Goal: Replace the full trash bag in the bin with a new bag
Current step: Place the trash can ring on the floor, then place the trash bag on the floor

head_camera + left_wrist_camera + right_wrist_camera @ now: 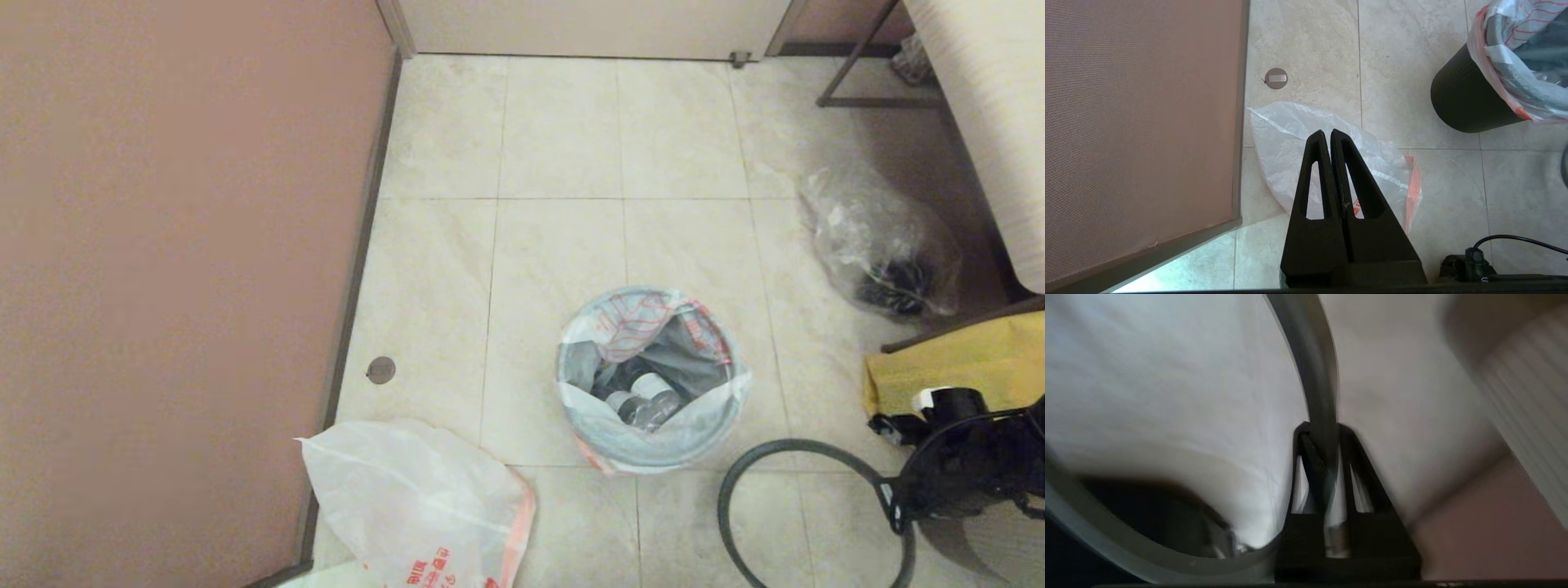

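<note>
Bin (pixel 653 445) stands on the tiled floor (pixel 563 131) near the middle of the head view, a small round black bucket still lined with the full trash bag (pixel 645 359), whose translucent white plastic with pink-red trim is folded out over the mouth, clear plastic bottles showing inside. Its separate dark grey hoop (pixel 735 482) is off the bucket, at the lower right of the floor, pinched between the fingers of the right tool (pixel 894 506); in the right wrist view the hoop's band runs straight between the two narrowly spaced jaws. The new bag (pixel 416 506), thin white with a pink border and red printed characters, lies crumpled on the floor by the brown wall panel (pixel 180 269), near the lower left edge. The left tool (pixel 1327 134) hangs above that bag, its jaws pressed together with nothing in them. A clear bag (pixel 886 245) with dark contents sits at the right, beside a yellow bag (pixel 955 359).
</note>
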Tool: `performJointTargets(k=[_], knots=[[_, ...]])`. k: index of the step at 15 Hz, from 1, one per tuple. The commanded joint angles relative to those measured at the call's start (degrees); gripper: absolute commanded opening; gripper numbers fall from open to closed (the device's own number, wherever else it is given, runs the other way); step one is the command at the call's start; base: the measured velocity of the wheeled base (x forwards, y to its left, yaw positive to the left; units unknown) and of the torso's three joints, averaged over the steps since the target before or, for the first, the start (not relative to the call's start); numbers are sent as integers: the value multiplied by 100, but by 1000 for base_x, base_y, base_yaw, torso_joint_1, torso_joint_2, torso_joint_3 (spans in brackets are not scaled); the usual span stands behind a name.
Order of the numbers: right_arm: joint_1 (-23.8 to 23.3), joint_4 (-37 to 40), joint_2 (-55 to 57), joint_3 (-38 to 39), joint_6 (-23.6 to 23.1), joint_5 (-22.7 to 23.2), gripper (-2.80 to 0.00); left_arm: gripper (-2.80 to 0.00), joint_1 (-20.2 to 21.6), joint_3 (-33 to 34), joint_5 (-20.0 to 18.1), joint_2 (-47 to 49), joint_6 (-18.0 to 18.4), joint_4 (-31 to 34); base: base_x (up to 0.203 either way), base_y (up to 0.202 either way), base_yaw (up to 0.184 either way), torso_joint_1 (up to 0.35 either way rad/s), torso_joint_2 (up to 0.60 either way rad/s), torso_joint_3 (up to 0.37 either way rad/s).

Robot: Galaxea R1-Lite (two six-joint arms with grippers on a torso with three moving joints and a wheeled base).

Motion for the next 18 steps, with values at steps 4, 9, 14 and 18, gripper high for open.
performJointTargets(k=[4, 9, 14, 18], knots=[[-61, -244, -1112, 1042, 14, -85, 0, -280, 1, 1, 0, 7, -5, -2, 0, 0, 0, 0, 0, 0], [16, -221, -2756, 1894, 20, 50, 0, -280, 1, 1, 0, 7, -5, -2, 0, 0, 0, 0, 0, 0], [880, -214, -3767, 2254, 407, 220, -280, -280, 1, 1, 0, 7, -5, -2, 0, 0, 0, 0, 0, 0], [1831, 142, -3767, 1499, 1215, 189, -280, -280, 2, 1, 0, 7, -5, -2, 0, 0, 0, 0, 0, 0]])
